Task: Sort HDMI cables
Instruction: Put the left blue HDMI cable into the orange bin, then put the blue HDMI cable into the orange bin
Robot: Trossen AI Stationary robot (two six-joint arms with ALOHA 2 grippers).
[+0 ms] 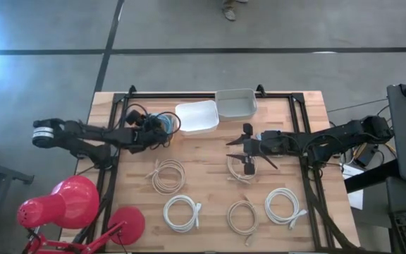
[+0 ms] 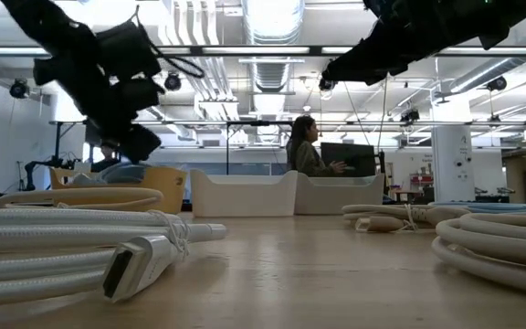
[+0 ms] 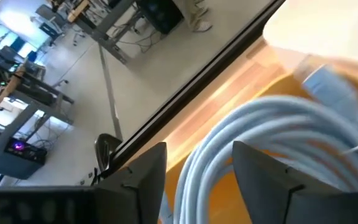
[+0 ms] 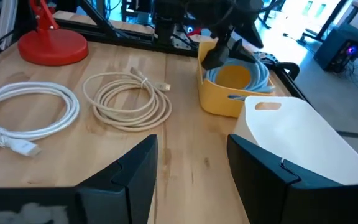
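Note:
A yellow bin [image 4: 219, 102] near the table's far left holds light blue coils [image 4: 253, 78]. My left gripper [image 3: 201, 168] is open just over that bin, a finger on each side of the strands of one light blue coil [image 3: 278, 118]. My right gripper [image 1: 238, 154] is open and hovers mid-table, above a beige coil [image 1: 240, 171] and touching nothing. Lying flat on the wood are another beige coil [image 1: 168, 175], a third beige one [image 1: 242, 215] and two white coils [image 1: 182, 212] [image 1: 284, 206]. My left gripper has its fingers on either side of the light blue coil's strands [image 3: 210, 162], coming down at a slant from the table's left. The coil lies in the yellow bin. Whether either finger touches the strands, I cannot tell.
Two white bins [image 1: 197, 116] [image 1: 236, 104] stand side by side at the far edge, right of the yellow bin. A red desk lamp [image 1: 76, 204] sits at the near left corner. Bare wood lies between the coils. A person [image 2: 309, 151] sits in the room beyond.

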